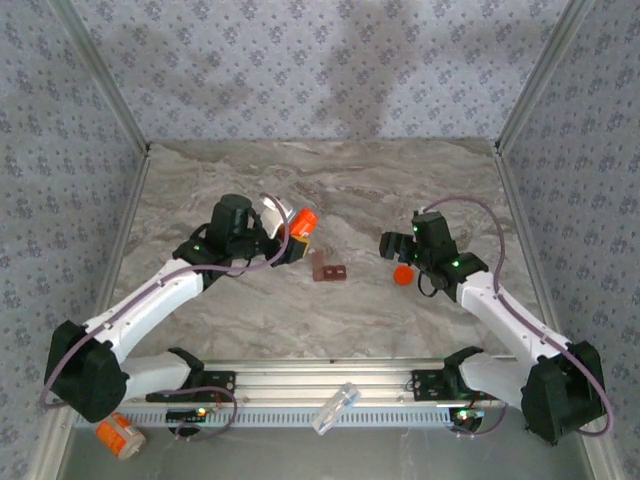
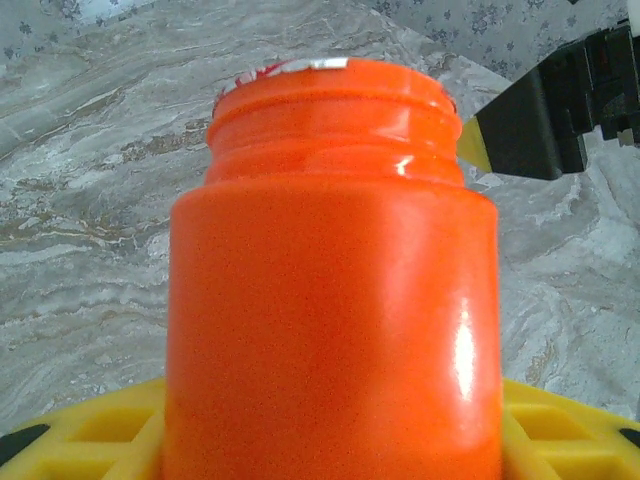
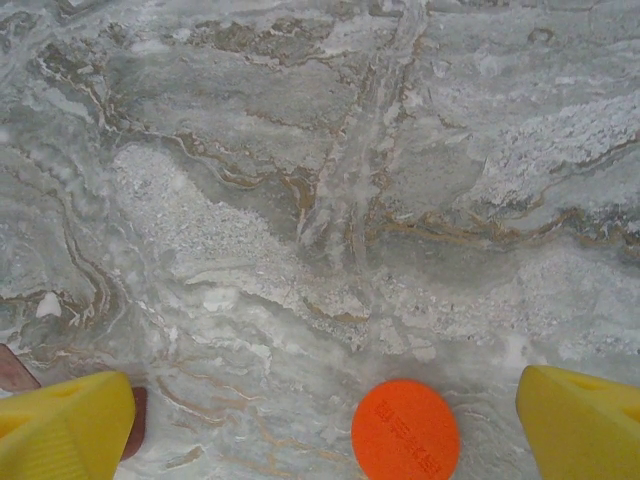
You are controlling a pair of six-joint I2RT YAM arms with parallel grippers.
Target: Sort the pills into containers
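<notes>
Status: early. Prep is done, but no sorting is visible.

**Left side**
- Left jaws are clamped on the orange bottle point(image 2: 330, 300), with the yellow fingers point(image 2: 570, 425) hugging its base in the left wrist view.
- Cap is off and the threaded neck is bare.
- A white-and-red strip sits on the far rim, so I can't tell you whether a seal covers the mouth.
- From above, the bottle is held left of centre with its mouth pointing right.

**Right side**
- Right jaws are wide and holding nothing.
- The orange cap point(image 3: 405, 430) lies flat on the worktop point(image 3: 320, 200) between the two yellow fingertips point(image 3: 60, 425), touching neither.
- From above, the cap sits right of centre.

**Task thing**
- The compartment box point(image 1: 328, 270) is dark red-brown and sits on the worktop at centre, between the two arms.
- It is just near and right of the bottle mouth, not touching it, with the cap off to its right.
- It is too small here to read the compartments. I see no pills in it or loose on the worktop.

**My read of what's left: basically everything that counts**
- Get the mouth over the box and pour the pills out.
- Get them spread across the compartments.
- Check that rim strip first. If a seal is on, nothing pours.

**Also in the scene**
- A white-capped bottle point(image 1: 120, 436) lies near-left past the rail point(image 1: 300, 375).
- A clear tube point(image 1: 335, 408) lies near centre.
- Both are untouched, and I can't tell if you need them.
</notes>
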